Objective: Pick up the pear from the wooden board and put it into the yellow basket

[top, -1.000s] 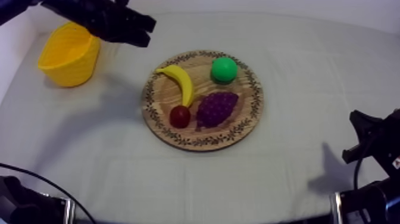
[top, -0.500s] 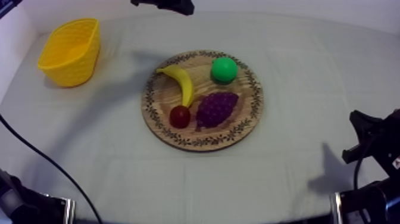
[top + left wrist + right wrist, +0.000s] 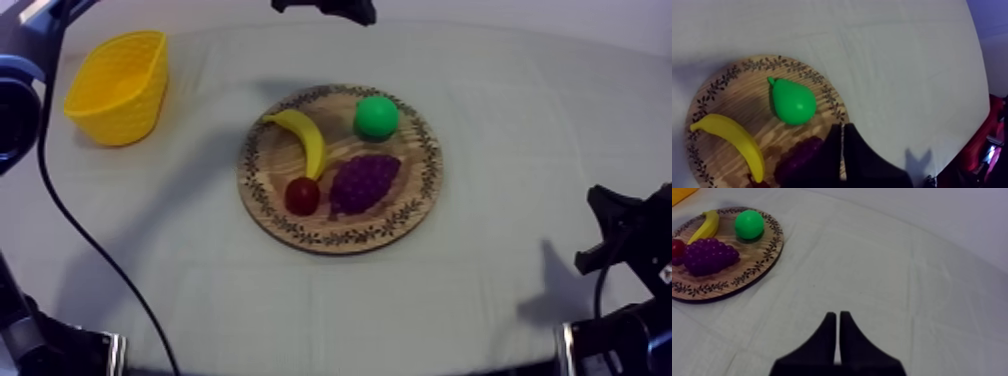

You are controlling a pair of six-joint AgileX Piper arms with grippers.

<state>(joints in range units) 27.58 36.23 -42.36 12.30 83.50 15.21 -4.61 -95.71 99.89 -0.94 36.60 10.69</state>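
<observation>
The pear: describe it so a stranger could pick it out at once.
In the middle of the table lies a round wooden board with a patterned rim. In the top view the pear sits at its far right, behind the grapes. It alone is green, unlike the yellow banana and the small red fruit.

We look down on the table (image 3: 520, 110) at a slant from its near edge in the top view, far enough off to take in the board (image 3: 340, 168) at centre and the basket (image 3: 118, 85) at its 10 o'clock. Our left wrist camera rides the left arm (image 3: 325, 8) at the board's 12 o'clock, facing down from close above. Our right wrist camera sits low on the right arm (image 3: 625, 245) at 4 o'clock, facing the board from farther off. All three share the board, pear (image 3: 376, 116), banana (image 3: 305, 138) and grapes (image 3: 364, 182).
</observation>
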